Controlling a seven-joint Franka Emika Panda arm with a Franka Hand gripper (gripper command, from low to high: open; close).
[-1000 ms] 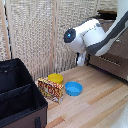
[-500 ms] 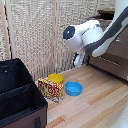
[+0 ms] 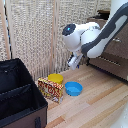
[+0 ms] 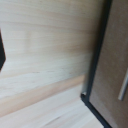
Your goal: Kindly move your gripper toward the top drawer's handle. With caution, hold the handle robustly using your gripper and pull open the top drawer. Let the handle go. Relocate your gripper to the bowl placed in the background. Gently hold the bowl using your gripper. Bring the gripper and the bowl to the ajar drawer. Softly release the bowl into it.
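Currently the claw (image 3: 73, 62) hangs in mid-air above the wooden floor (image 3: 95, 100), near the frame centre in the exterior view. Claw state: open.

Yellow bowl (image 3: 55, 78) sits on the floor at roughly 7 o'clock from the claw, well apart and lower. It lies upright, opening up, just behind the patterned box (image 3: 50, 89) and beside the blue bowl (image 3: 74, 88), which is at about 6 o'clock from the claw.

Dresser (image 3: 114, 52) is at 3 o'clock from the claw, against the exterior view's right edge. Drawer fronts are visible there and a silver handle is visible in that view. In the wrist view a grey-brown drawer (image 4: 112, 65) with a dark edge shows, and a slim silver handle (image 4: 123, 85) runs nearly along the picture's vertical, slightly tilted; which drawer it is I cannot tell.

Arm (image 3: 97, 37): comes down from 1 o'clock, bends at a rounded joint, wrist pointing down toward 7 o'clock.

Black bin (image 3: 17, 97) sits at 8 o'clock, well apart from the claw.
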